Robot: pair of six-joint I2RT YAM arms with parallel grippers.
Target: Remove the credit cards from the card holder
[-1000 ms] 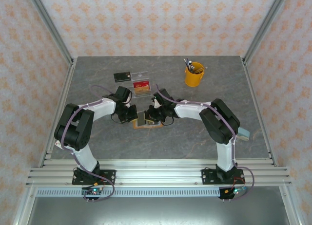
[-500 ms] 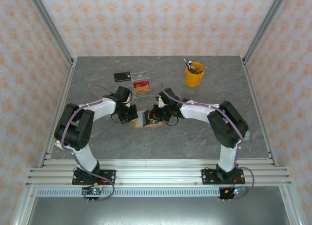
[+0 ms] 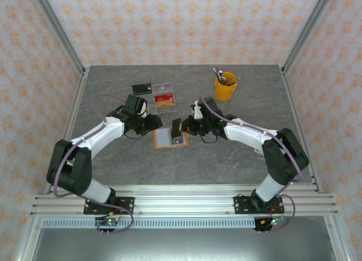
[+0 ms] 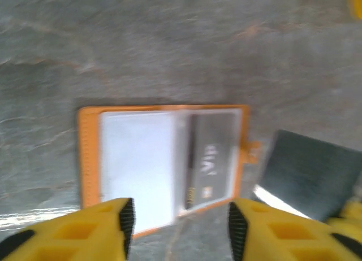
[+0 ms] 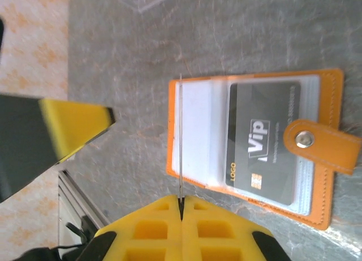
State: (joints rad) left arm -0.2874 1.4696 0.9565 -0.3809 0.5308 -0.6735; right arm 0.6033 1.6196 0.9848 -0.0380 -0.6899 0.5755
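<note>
Flat orange leather-like bifold card holder [image 3: 164, 139] open on the grey stone-patterned worktop [image 3: 226, 159], between the arms
A thin black plastic credit card [image 5: 263, 153] sits in its clear pocket; the right gripper [image 5: 181, 201] is clenched on another thin dark card [image 3: 176, 125], held on edge, and the left gripper [image 4: 178, 224] hangs released over the holder. Cards look light, stiff, slick: pinch an exposed edge, pinning the soft holder
</note>
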